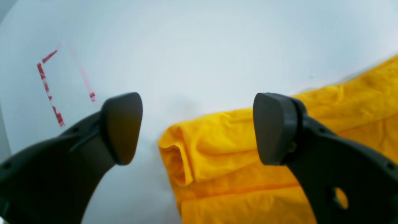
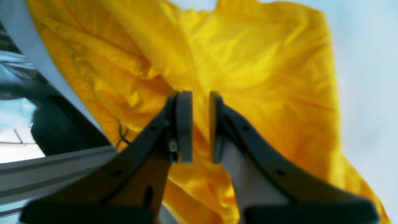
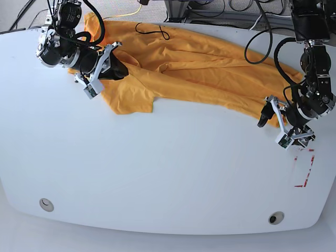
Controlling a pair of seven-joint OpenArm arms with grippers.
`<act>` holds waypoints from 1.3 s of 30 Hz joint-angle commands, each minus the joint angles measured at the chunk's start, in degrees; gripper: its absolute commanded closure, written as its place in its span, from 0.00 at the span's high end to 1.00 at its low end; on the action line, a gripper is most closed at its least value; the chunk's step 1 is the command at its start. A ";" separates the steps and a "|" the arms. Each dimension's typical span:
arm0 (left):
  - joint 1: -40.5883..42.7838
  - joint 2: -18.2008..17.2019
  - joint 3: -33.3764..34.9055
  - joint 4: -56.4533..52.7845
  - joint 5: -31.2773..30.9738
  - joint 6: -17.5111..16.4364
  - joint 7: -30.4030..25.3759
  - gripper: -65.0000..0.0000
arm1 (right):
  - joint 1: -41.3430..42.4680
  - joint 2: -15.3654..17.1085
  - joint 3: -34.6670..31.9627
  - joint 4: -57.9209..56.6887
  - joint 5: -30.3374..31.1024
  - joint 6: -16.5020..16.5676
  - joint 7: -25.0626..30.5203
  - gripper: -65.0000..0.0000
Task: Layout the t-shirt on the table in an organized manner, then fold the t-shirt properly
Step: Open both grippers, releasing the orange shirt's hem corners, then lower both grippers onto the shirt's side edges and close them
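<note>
1. My right gripper (image 2: 200, 126) is closing, empty, above the t-shirt (image 3: 199, 73), which lies crumpled along the table's (image 3: 157, 178) far side.
2. My left gripper (image 1: 197, 127) hangs spread wide, grasping nothing, over the folded hem corner (image 1: 177, 155).
3. I should pinch that corner low, then pull both ends apart evenly.
4. A black cable (image 3: 155, 32) lies on the far cloth; red tape (image 3: 304, 170) marks nearby.

- The t-shirt (image 3: 210, 79): soft orange-yellow cloth, matt, creased and rumpled.
- The surface (image 3: 157, 178): smooth white top with a faint sheen.
- Left end effector (image 1: 197, 129): dark matt plastic fingers.
- Red tape (image 1: 46, 87): worn, patchy strips.
</note>
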 commanded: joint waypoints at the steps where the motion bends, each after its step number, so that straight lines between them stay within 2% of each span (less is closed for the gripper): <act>1: -1.04 -0.98 -0.52 1.05 -0.34 0.46 -1.01 0.81 | -1.03 0.49 -0.30 0.58 0.62 0.03 3.10 0.11; 6: -0.51 -0.98 -0.52 1.14 -0.34 0.46 -1.01 0.81 | -2.44 0.49 -2.05 -2.50 -4.66 0.03 6.17 0.11; 18: -0.25 -0.89 -0.52 1.31 -0.34 0.46 -1.01 0.81 | -2.26 1.81 -6.01 -12.26 -23.03 0.03 14.61 0.11; 23: 0.19 -0.89 -0.52 1.31 -0.34 0.46 -1.01 0.81 | 0.64 4.09 -8.03 -15.77 -28.66 0.03 16.99 0.11; 33: 0.19 -0.89 -0.52 1.23 -0.34 0.46 -1.01 0.81 | 8.99 9.90 -12.60 -26.15 -30.15 0.03 21.56 0.11; 39: 0.19 -0.89 -0.44 1.23 -0.34 0.46 -1.01 0.81 | 13.91 12.18 -14.80 -31.86 -30.33 0.03 23.14 0.11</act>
